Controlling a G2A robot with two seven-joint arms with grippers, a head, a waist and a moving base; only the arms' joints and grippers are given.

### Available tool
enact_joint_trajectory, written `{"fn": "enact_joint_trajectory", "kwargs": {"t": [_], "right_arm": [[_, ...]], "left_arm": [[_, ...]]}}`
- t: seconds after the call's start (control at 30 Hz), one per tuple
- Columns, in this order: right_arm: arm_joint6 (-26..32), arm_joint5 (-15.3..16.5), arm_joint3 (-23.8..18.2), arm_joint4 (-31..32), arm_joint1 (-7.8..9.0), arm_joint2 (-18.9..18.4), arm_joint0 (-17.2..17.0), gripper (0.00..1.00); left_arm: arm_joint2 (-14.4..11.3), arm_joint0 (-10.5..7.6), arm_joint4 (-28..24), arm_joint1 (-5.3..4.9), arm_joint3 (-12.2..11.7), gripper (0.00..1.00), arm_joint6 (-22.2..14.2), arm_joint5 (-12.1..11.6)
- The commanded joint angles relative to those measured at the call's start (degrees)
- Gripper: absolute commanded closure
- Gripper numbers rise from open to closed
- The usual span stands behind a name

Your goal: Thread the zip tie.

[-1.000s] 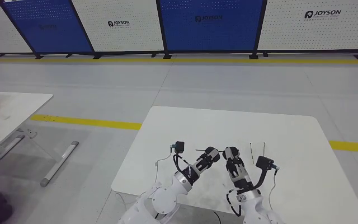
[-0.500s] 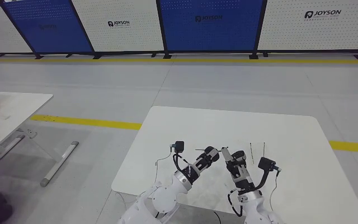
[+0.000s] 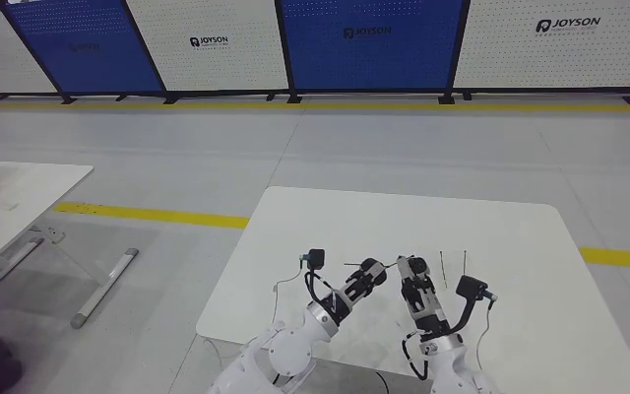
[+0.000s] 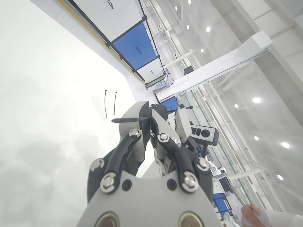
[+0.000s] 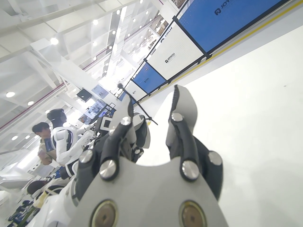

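My left gripper is shut on a thin black zip tie well above the near part of the white table. In the left wrist view the zip tie sticks out sideways from the closed left gripper. My right gripper stands open close beside it. In the right wrist view the zip tie runs slanted next to one finger of the open right gripper, its small head at the far end, and the left gripper pinches it just beyond.
Two spare black zip ties lie side by side on the table right of the grippers, also in the left wrist view. A second white table stands at the far left, across the floor.
The right gripper has turned and shifted slightly beside the left gripper. The left arm and its zip tie have stayed where they were.
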State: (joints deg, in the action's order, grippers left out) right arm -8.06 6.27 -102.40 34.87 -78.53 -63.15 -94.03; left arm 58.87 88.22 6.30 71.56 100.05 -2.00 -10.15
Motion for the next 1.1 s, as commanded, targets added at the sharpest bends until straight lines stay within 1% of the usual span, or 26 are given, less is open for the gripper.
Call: {"fn": "enact_joint_trajectory", "kwargs": {"t": [0.0,0.43,0.47,0.53,0.57,0.6,0.63,0.7,0.83,0.93,1.03,1.07], "right_arm": [[0.1,0.0,-0.1,0.0,0.01,-0.1,0.0,1.00],[0.5,-0.2,-0.5,0.6,0.06,-0.5,-0.2,1.00],[0.5,-0.3,-0.6,0.7,0.06,-0.5,-0.3,1.00],[0.5,-0.7,-0.6,1.0,0.05,-0.5,-0.2,1.00],[0.4,-0.9,-0.6,1.2,0.05,-0.6,-0.2,1.00],[0.3,-1.2,-0.7,1.5,0.04,-0.5,-0.2,1.00],[0.2,-1.4,-0.7,1.6,0.02,-0.5,-0.2,1.00],[0.1,-1.8,-0.8,1.9,0.00,-0.4,-0.2,1.00],[-0.6,-2.7,-1.0,2.3,-0.08,-0.4,-0.2,1.00],[-1.5,-3.8,-0.9,2.5,-0.17,-0.5,-0.3,1.00],[-2.0,-4.2,-0.9,2.4,-0.20,-0.8,-0.4,1.00],[-2.1,-4.3,-0.9,2.3,-0.21,-1.0,-0.5,1.00]], "left_arm": [[-0.1,0.06,0.2,0.01,0.1,1.00,0.1,0.0],[-0.5,-0.03,0.1,0.13,0.3,1.00,0.7,0.1],[-0.5,-0.05,0.0,0.15,0.3,0.92,0.9,0.1],[-0.6,-0.19,0.0,0.20,0.2,0.92,1.1,0.1],[-0.7,-0.25,-0.2,0.22,0.1,0.85,1.2,0.2],[-0.7,-0.30,-0.2,0.24,0.1,0.81,1.2,0.2],[-0.7,-0.36,-0.3,0.25,0.0,0.79,1.2,0.1],[-0.8,-0.42,-0.4,0.26,0.0,0.64,1.1,0.1],[-0.8,-0.44,-0.4,0.27,0.1,0.58,1.0,0.0],[-0.7,-0.39,-0.5,0.26,0.3,0.63,1.0,0.0],[-0.3,-0.26,-0.7,0.21,0.4,0.73,1.0,-0.1],[-0.2,-0.20,-0.8,0.19,0.5,0.75,1.0,-0.1]]}}
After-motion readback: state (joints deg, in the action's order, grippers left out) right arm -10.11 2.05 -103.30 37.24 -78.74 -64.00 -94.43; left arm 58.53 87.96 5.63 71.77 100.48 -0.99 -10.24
